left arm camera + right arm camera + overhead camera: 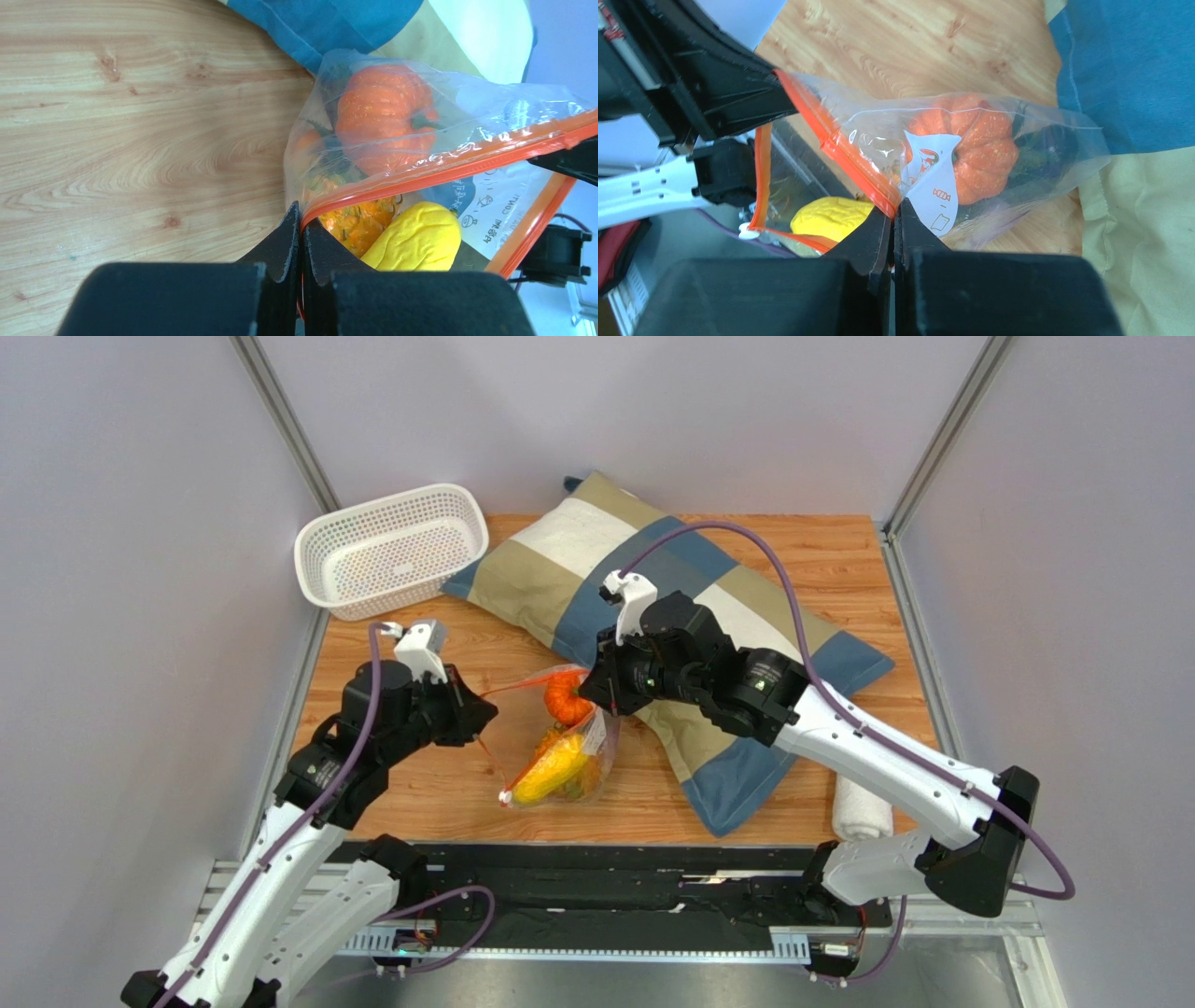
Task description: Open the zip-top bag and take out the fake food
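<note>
Near the front edge of the surface [435, 805], about mid-width, left pincer [302, 227] and right pincer [894, 213] are each clamping the zip-top bag [572, 745] at its orange zip strip [449, 168], fake food [550, 767] sitting inside.

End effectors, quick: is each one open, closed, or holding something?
Left end effector: closed, pinching the zip-top bag at its orange zip strip.
Right end effector: closed, pinching the same bag's zip strip too.

Light wooden tabletop [842, 560], pale grey walls [631, 406] on three sides, metal corner posts [285, 420], soft even light
</note>
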`<state>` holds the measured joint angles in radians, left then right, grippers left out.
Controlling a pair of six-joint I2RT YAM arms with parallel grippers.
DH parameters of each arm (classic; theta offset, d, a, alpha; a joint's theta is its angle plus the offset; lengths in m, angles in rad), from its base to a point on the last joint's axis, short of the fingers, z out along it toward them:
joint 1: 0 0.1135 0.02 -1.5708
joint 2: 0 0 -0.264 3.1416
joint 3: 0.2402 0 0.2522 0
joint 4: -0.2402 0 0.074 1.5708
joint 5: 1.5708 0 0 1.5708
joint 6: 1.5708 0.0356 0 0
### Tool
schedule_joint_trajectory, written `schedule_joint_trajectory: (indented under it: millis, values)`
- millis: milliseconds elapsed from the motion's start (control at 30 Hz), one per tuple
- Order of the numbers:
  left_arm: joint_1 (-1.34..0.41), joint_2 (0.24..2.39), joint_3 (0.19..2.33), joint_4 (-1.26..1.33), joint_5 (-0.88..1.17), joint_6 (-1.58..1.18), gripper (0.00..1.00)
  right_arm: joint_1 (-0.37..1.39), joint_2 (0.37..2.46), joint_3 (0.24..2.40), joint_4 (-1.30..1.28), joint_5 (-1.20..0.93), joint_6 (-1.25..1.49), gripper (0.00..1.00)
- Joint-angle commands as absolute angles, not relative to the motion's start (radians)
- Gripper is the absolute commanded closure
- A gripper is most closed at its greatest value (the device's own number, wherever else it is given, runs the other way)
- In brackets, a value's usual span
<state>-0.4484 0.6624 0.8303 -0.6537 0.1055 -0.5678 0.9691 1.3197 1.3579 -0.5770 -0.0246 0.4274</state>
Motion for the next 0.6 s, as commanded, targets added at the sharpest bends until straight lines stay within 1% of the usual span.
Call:
schedule_joint_trajectory:
  millis: [0, 33, 133, 267, 367, 433, 500, 567]
  values:
    - [-0.434, 0.709, 0.807, -0.661, 0.147, -0.520, 1.00, 0.957, 1.331, 1.367, -0.520, -0.155, 0.379, 1.00]
    - [-0.434, 0.715, 0.802, -0.660, 0.208, -0.511, 1.00, 0.957, 1.344, 1.356, -0.509, -0.156, 0.382, 1.00]
    - [-0.436, 0.718, 0.814, -0.673, 0.270, -0.489, 0.99, 0.956, 1.368, 1.342, -0.483, -0.149, 0.390, 1.00]
    - [-0.436, 0.643, 0.916, -0.750, 0.262, -0.462, 0.74, 0.956, 1.404, 1.380, -0.485, -0.176, 0.408, 1.00]
    - [-0.436, 0.580, 1.003, -0.772, 0.329, -0.402, 0.72, 0.957, 1.422, 1.411, -0.509, -0.173, 0.423, 1.00]
    - [-0.436, 0.566, 0.999, -0.704, 0.472, -0.403, 0.72, 0.956, 1.434, 1.433, -0.515, -0.190, 0.442, 1.00]
    - [-0.436, 0.601, 0.979, -0.640, 0.617, -0.417, 0.77, 0.956, 1.442, 1.445, -0.515, -0.210, 0.459, 1.00]
    - [-0.442, 0.662, 0.948, -0.630, 0.630, -0.428, 0.84, 0.957, 1.448, 1.447, -0.508, -0.222, 0.468, 1.00]
